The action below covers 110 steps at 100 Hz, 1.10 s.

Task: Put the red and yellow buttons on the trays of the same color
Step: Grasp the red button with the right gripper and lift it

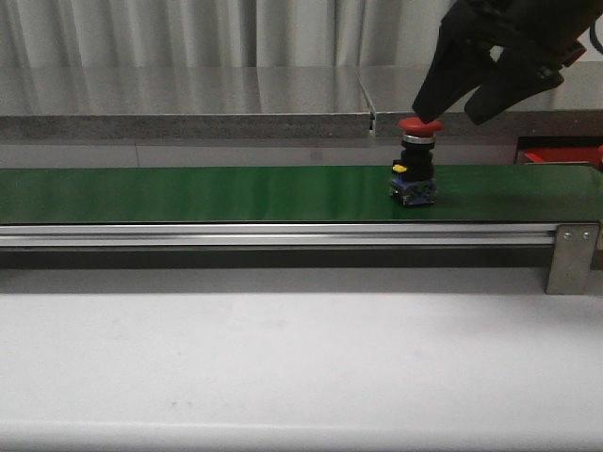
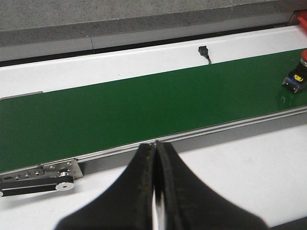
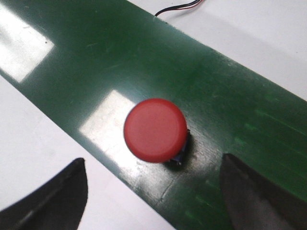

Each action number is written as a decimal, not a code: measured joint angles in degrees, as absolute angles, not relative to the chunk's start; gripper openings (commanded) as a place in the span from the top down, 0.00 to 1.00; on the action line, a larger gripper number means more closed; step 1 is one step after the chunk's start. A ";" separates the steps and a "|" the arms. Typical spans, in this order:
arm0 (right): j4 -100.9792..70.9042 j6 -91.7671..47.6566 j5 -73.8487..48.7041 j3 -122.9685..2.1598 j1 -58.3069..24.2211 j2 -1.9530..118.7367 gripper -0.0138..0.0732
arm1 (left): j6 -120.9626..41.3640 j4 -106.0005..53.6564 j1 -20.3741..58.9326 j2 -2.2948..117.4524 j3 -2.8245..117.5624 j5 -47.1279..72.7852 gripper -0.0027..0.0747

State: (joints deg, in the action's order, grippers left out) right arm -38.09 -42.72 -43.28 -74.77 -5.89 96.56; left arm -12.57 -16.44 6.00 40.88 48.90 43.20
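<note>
Red button (image 1: 415,160) stands upright on green belt (image 1: 188,193) — directly below right gripper (image 1: 457,121), jaws spread apart; left gripper (image 2: 156,143) pressed together, well off.

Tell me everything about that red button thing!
The red button has a round, flat, matte red cap, a black body with a silvery ring, a small yellow part and a blue base. It stands upright on the green belt, near the right end. Only the belt touches it. The right gripper hangs open above it, fingers apart on either side of the cap.
</note>
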 measured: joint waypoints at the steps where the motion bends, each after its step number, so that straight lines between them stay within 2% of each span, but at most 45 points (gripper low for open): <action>1: -38.09 -42.72 -43.28 -74.93 -5.88 96.81 0.20 | -12.57 -16.44 6.00 40.88 48.90 43.20 0.99; 17: -38.09 -42.85 -41.72 -75.66 -6.62 99.15 0.20 | -12.57 -16.44 6.00 40.88 48.90 43.20 0.99; 26: -38.09 -42.85 -40.62 -75.71 -6.73 100.40 0.24 | -12.57 -16.44 6.00 40.88 48.90 43.20 0.99; 35: -38.09 -42.97 -39.79 -75.71 -6.73 101.71 0.34 | -12.57 -16.44 6.00 40.88 48.90 43.20 0.99; 49: -38.09 -42.97 -38.80 -75.71 -6.73 102.48 0.57 | -12.57 -16.44 6.00 40.88 48.90 43.20 0.99; 58: -38.09 -42.97 -37.95 -75.71 -6.73 102.48 0.65 | -12.57 -16.44 6.00 40.88 48.90 43.20 0.99; 88: -38.09 -42.97 -35.27 -75.71 -6.49 100.56 0.68 | -12.57 -16.44 6.00 40.88 48.90 43.20 0.99; 110: -38.09 -42.97 -34.26 -75.71 -2.71 96.62 0.68 | -12.57 -16.44 6.00 40.88 48.90 43.20 0.99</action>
